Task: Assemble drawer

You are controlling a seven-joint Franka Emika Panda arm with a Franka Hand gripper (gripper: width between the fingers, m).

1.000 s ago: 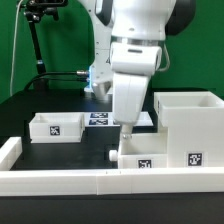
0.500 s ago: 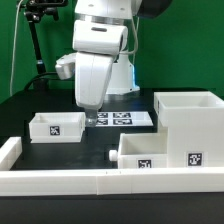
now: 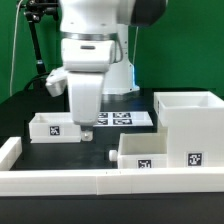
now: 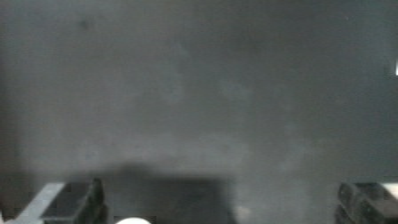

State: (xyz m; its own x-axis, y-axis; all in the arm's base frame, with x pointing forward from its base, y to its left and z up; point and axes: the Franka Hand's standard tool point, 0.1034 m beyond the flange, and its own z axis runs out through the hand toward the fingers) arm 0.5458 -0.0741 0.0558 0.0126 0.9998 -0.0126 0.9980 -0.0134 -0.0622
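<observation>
While the gripper (image 3: pixel 85 128) hangs empty, jaws apart, the loose tray (image 3: pixel 55 128) sits at its three o'clock. An off-centre descent could clip its wall and skid it

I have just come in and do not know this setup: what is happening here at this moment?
A single robot arm is putting a white drawer set together. Its gripper hangs open and empty, low over the table, at the exterior view's right end of one small tray. The other tray, with its knob pointing to that view's left, lies close beside the tall casing. The marker board lies behind them.
</observation>
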